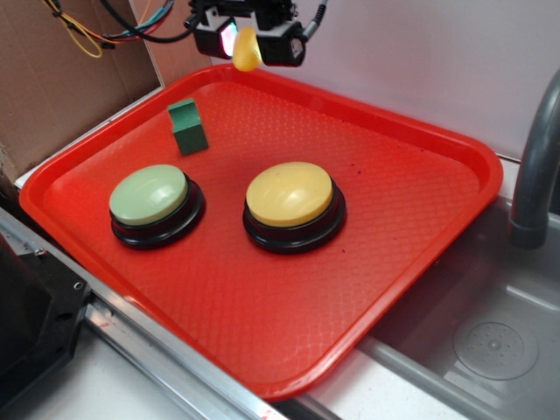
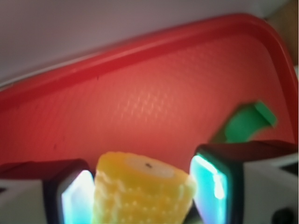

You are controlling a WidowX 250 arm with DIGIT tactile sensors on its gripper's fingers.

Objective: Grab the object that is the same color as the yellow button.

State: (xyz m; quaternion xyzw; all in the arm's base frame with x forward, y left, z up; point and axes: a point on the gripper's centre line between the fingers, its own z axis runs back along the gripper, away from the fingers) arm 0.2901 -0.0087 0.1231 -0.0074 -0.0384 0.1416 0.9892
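My gripper [image 1: 246, 42] hangs high over the far edge of the red tray [image 1: 437, 149], shut on the object, a small yellow toy corn cob [image 1: 247, 49]. In the wrist view the corn cob [image 2: 142, 191] fills the gap between the two glowing pads [image 2: 212, 186], its flat end pointing down at the tray. The yellow button [image 1: 291, 198], a large dome on a black base, sits mid-tray, well below and in front of the gripper.
A pale green dome button [image 1: 150, 198] stands left of the yellow one. A green block [image 1: 188, 126] [image 2: 247, 122] rests at the tray's back left. Cardboard with loose wires [image 1: 79, 35] is at the left, a grey sink and faucet [image 1: 534, 175] at the right.
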